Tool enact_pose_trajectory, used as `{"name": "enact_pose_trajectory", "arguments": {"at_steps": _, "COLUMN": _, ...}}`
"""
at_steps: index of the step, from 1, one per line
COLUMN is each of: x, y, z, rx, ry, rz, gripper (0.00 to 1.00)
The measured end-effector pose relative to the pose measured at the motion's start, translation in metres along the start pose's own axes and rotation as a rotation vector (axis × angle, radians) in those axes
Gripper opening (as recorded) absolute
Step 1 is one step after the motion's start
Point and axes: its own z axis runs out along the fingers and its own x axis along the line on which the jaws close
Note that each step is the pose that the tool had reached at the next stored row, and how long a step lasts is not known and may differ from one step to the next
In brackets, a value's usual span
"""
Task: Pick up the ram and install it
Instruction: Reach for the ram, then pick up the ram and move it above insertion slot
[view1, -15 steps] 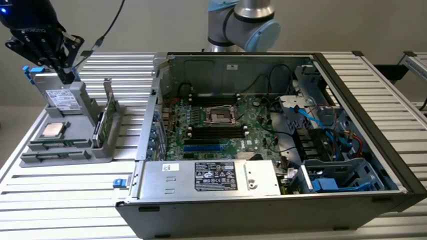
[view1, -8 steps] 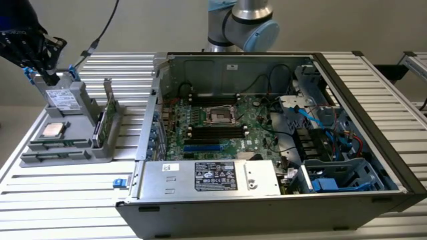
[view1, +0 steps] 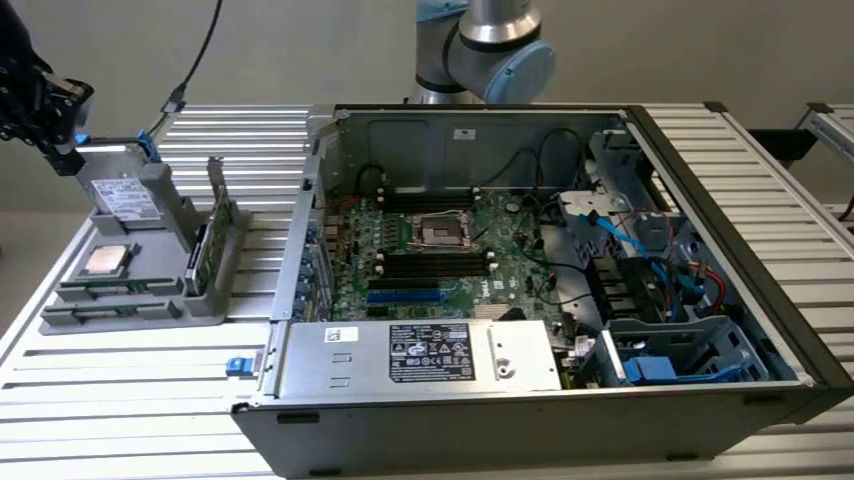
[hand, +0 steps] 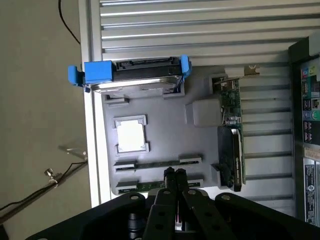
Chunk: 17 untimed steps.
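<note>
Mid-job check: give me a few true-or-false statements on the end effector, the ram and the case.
1. The end effector is shut. True.
2. It grips the ram. False: the ram lies in the gray tray, not gripped.
3. The computer case stands open, with the motherboard exposed. True.
4. The processor sits inside the case. False: it lies in the tray, outside the case.

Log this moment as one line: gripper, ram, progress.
gripper: shut, empty, above the tray | ram: seated in tray slot, untouched | case: open | step: pick not yet done
</note>
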Motion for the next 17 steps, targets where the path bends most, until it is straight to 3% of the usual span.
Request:
{"name": "enact_pose_trajectory", "arguments": {"at_steps": 2, "x": 0.0076, "y": -0.0032, "z": 0.0, "rx": -0.0041, "ry": 0.0004, "rz": 0.0, "gripper": 0.1}}
{"name": "enact_pose_trajectory", "arguments": {"at_steps": 5, "x": 0.0089, "y": -0.0064, "z": -0.0002, "rx": -0.0118, "ry": 0.0009, "rz": 0.0, "gripper": 0.1}}
{"name": "enact_pose_trajectory", "arguments": {"at_steps": 17, "x": 0.0089, "y": -0.0065, "z": -0.0001, "rx": -0.0122, "ry": 0.0008, "rz": 0.0, "gripper": 0.1}}
